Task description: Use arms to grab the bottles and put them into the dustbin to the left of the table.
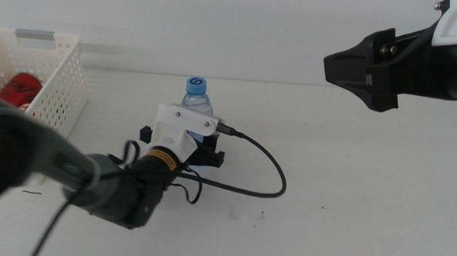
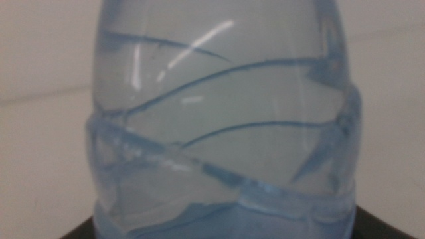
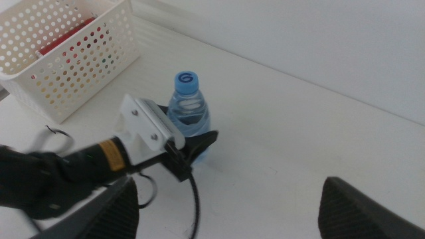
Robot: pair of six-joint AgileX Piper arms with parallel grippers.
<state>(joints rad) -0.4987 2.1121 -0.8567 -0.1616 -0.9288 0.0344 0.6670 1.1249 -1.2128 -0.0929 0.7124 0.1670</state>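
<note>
Two arms are in view. Nearest the middle camera, the left arm [image 1: 90, 179] enters from the lower left, blurred close to the lens, with a black cable [image 1: 265, 174] looping over the tabletop [image 1: 353, 167] beside it. Its left pincer [image 1: 199, 148] sits at the base of the water bottle [image 1: 198, 98], one dark jaw on each side of the body. Whether the jaws press the plastic or merely flank it cannot be told from any view.

The left wrist view alone shows the bottle at close range: the clear ribbed body of the water bottle [image 2: 222, 126] fills the picture, with only dark jaw corners at the lower edge. The right wrist view shows the bottle upright on the tabletop with its blue cap [image 3: 186, 81] on top, and the left pincer [image 3: 192, 151] against its lower part. That view also shows the right pincer [image 3: 226, 199] with its jaws set wide apart, holding nothing.

Farther off, the right arm [image 1: 407, 63] hangs above the tabletop at upper right, well apart from the bottle.

At far left stands the white basket [image 1: 52, 81] with perforated sides and a grey handle bar [image 1: 37, 37]. A red can [image 1: 20, 90] lies inside it.

The tabletop is plain white with a few dark specks; a pale wall [image 1: 243, 26] lies behind.
</note>
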